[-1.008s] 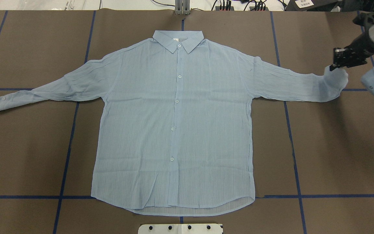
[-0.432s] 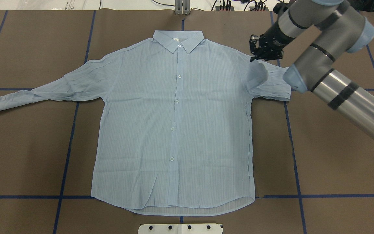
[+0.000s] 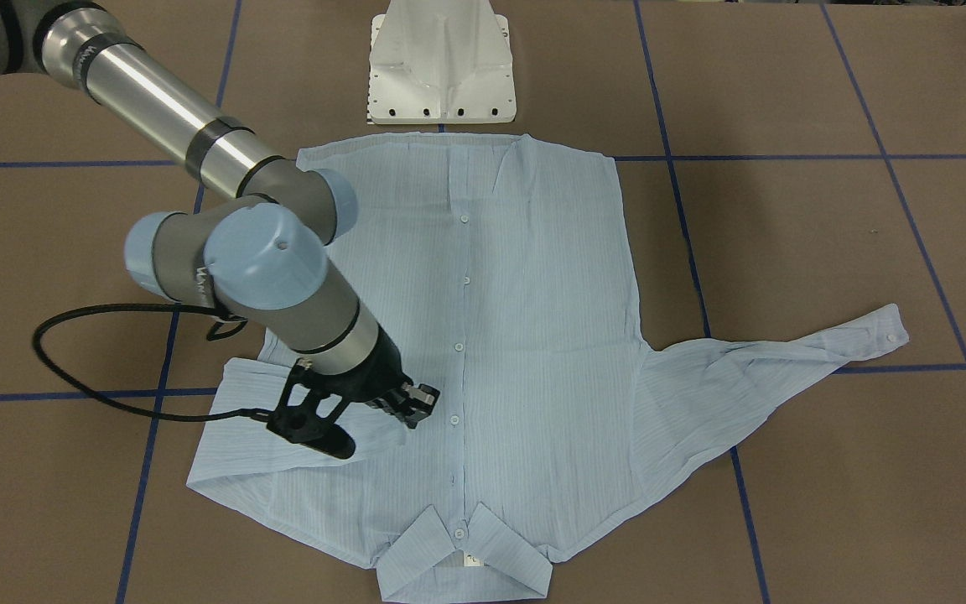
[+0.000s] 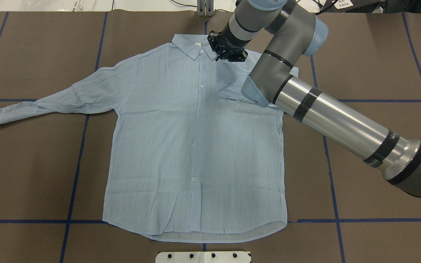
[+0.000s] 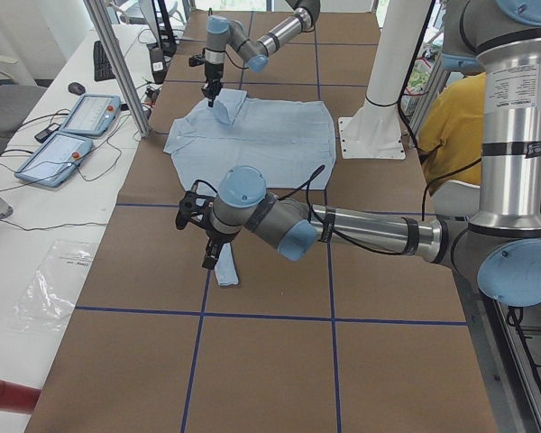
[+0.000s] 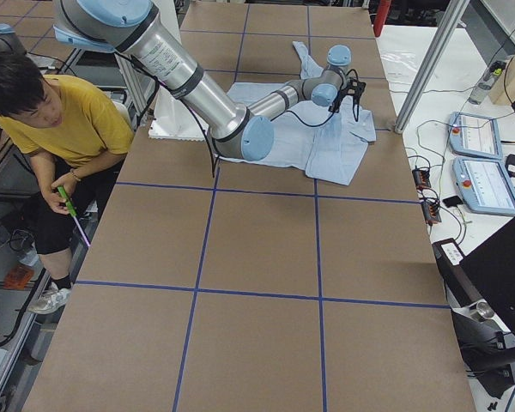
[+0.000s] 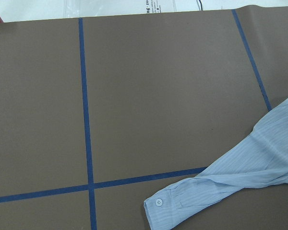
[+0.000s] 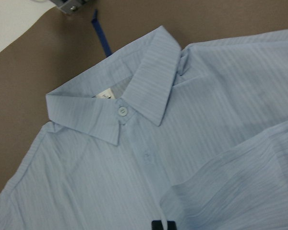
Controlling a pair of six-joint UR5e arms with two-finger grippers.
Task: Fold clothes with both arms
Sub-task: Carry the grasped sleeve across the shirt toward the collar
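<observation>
The shirt (image 4: 196, 153) lies flat, front up, on the brown worktop (image 4: 378, 54) in the middle of the overhead view, with its collar (image 4: 200, 44) at top centre and its hem toward the bottom edge. The right arm (image 4: 323, 113) enters from the lower right of that view and reaches up to the collar. The right fingers (image 4: 218, 57) pinch the end of the right sleeve (image 4: 232, 80) just right of the collar, over the chest. The sleeve is doubled back across the shoulder and hangs below them. In the right wrist view it fills the lower right corner, and the collar sits at upper left. The left sleeve (image 4: 68, 96) stretches to the left edge of the overhead view, its cuff (image 7: 165, 206) flat on the worktop. In the exterior left view the left fingers (image 5: 209, 259) hang by that cuff, at centre left. I cannot tell whether they are spread or pressed together.
</observation>
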